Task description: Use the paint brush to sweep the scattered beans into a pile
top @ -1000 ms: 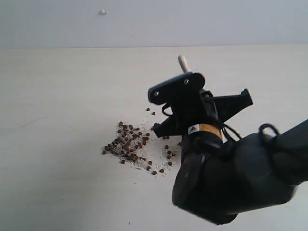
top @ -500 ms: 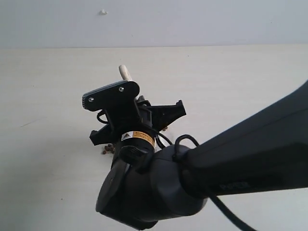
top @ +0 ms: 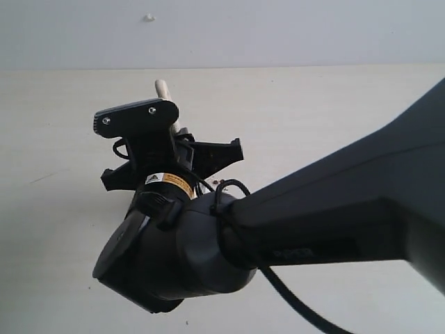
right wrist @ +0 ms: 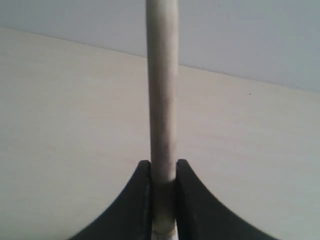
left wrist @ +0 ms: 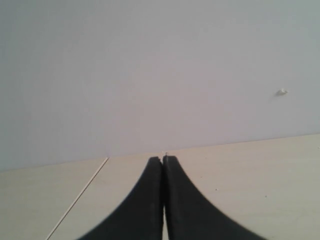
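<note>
In the exterior view my right gripper [top: 156, 129] stands left of the table's middle, and its big black arm fills the foreground. It is shut on the paint brush; only the pale handle tip [top: 162, 87] sticks up above the fingers. The ferrule and bristles are hidden behind the arm. The right wrist view shows the cream handle [right wrist: 162, 75] clamped between both jaws of the gripper [right wrist: 163, 167]. Nearly all the beans and the pile are hidden by the arm; one or two beans [top: 216, 183] peek out beside the wrist. My left gripper [left wrist: 163, 159] is shut and empty, over bare table.
The pale wooden table [top: 62, 139] runs back to a grey wall carrying a small white mark [top: 149, 17]. A thin seam [left wrist: 80, 195] crosses the table in the left wrist view. The right arm blocks most of the lower exterior view.
The right arm has swung left across the table with the brush. It now covers the spread of beans that showed one second ago. The left gripper's earlier frames are not given.
</note>
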`<state>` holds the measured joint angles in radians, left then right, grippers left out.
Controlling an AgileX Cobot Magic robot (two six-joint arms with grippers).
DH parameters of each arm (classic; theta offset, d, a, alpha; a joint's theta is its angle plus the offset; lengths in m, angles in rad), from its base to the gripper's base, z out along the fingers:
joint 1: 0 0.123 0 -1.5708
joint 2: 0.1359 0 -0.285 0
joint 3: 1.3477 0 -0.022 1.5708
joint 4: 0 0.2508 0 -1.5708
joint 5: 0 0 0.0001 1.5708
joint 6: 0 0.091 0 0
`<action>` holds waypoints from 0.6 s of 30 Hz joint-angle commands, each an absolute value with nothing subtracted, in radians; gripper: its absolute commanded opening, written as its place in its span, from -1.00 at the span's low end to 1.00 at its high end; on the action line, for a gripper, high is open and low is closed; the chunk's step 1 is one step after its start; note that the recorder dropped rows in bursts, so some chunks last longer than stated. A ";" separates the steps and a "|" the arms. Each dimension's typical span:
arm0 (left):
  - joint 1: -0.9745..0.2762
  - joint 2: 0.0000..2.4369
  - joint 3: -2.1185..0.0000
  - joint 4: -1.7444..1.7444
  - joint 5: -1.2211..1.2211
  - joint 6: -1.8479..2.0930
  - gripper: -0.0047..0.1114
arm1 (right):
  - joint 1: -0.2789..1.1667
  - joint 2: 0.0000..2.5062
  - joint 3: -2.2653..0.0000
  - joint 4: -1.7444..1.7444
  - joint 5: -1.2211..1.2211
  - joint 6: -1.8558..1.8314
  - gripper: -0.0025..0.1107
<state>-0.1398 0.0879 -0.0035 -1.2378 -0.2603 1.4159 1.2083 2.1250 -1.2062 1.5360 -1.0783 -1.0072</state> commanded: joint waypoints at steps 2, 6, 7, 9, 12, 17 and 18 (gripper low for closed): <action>-0.139 0.082 0.000 -1.240 -0.261 1.414 -0.92 | 1.209 2.072 -1.215 1.598 -1.221 -1.183 -0.96; -0.139 0.082 0.000 -1.240 -0.261 1.414 -0.92 | 1.209 2.031 -1.215 1.574 -1.221 -1.315 -0.96; -0.139 0.082 0.000 -1.240 -0.261 1.414 -0.92 | 1.202 2.028 -1.213 1.556 -1.221 -1.324 -0.96; -0.139 0.082 0.000 -1.240 -0.261 1.414 -0.92 | 1.179 2.028 -1.198 1.493 -1.221 -1.322 -0.96; -0.139 0.082 0.000 -1.240 -0.261 1.413 -0.92 | 1.113 2.045 -1.166 1.402 -1.221 -1.293 -0.96; -0.139 0.082 0.000 -1.240 -0.261 1.413 -0.92 | 0.944 2.100 -1.075 0.895 -0.993 -1.028 -0.96; -0.139 0.082 0.000 -1.240 -0.261 1.413 -0.92 | 0.933 2.105 -1.067 0.828 -0.971 -0.993 -0.96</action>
<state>-0.1398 0.0879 -0.0035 -1.2378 -0.2603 1.4159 0.9622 2.0976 -1.0847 1.0349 -1.0363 -1.0939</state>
